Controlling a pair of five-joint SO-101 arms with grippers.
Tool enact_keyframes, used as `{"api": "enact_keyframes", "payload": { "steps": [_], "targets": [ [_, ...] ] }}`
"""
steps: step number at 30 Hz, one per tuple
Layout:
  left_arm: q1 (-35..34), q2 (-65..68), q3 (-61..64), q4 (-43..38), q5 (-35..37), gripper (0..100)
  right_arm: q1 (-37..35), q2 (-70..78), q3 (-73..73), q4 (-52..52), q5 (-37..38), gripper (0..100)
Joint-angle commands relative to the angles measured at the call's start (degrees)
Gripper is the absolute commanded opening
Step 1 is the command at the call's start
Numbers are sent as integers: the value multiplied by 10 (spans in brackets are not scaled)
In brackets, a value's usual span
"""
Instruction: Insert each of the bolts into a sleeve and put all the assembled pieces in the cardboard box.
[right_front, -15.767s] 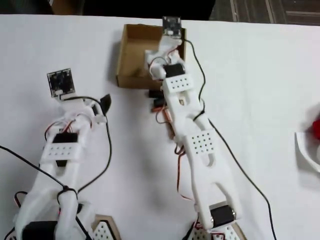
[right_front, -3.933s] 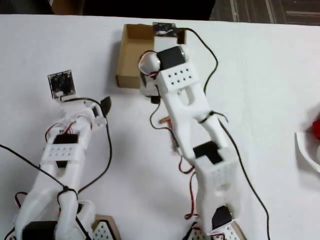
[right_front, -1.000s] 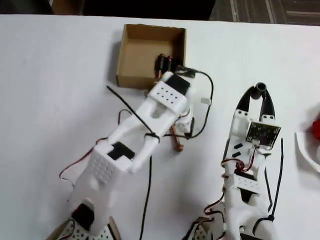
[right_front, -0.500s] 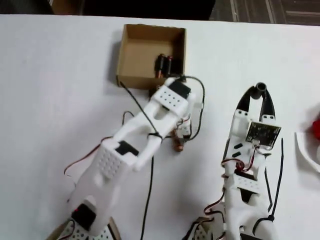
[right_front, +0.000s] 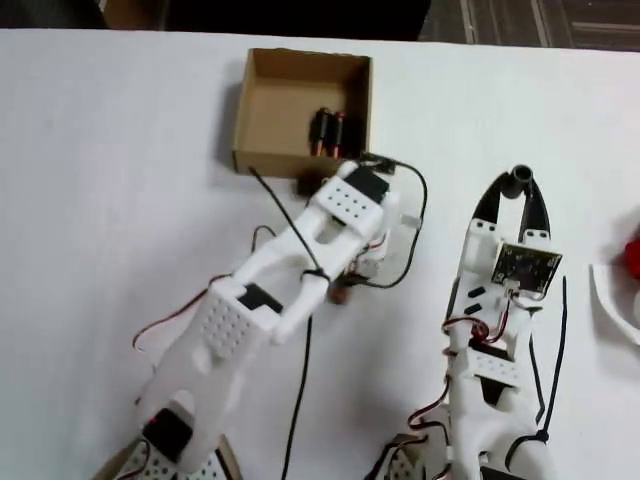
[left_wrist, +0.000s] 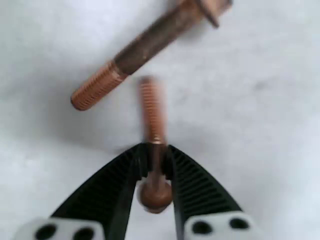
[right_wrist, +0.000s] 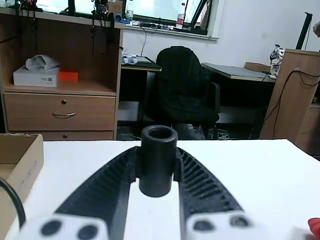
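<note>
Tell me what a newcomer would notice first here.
The right gripper holds a black sleeve upright on the table's right side. The left gripper is clamped on a copper bolt, close to a second bolt lying on the white table. Assembled pieces already lie in the cardboard box at the far side.

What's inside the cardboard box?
Inside lie dark sleeves with copper bolts, seemingly two, by the right wall of the cardboard box. Its front wall hides a strip of the floor.
</note>
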Motion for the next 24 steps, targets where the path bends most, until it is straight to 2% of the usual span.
{"api": "enact_keyframes", "payload": {
  "steps": [1,5,9,12,20,22,24],
  "targets": [
    [-25,-1,0,46,-94,25,7,-22,-4,-15,5,20],
    [-69,-15,-29,86,-302,24,7,-22,-4,-15,5,20],
    [-148,-62,-33,88,-526,24,7,-22,-4,-15,5,20],
    [-200,-98,-36,85,-657,24,7,-22,-4,-15,5,20],
    [-287,-115,-31,84,-948,24,3,-22,-6,-15,5,20],
    [-289,-115,-31,84,-991,24,3,-22,-6,-15,5,20],
    [-284,-114,-31,83,-1000,24,3,-22,-6,-15,5,20]
  ]
}}
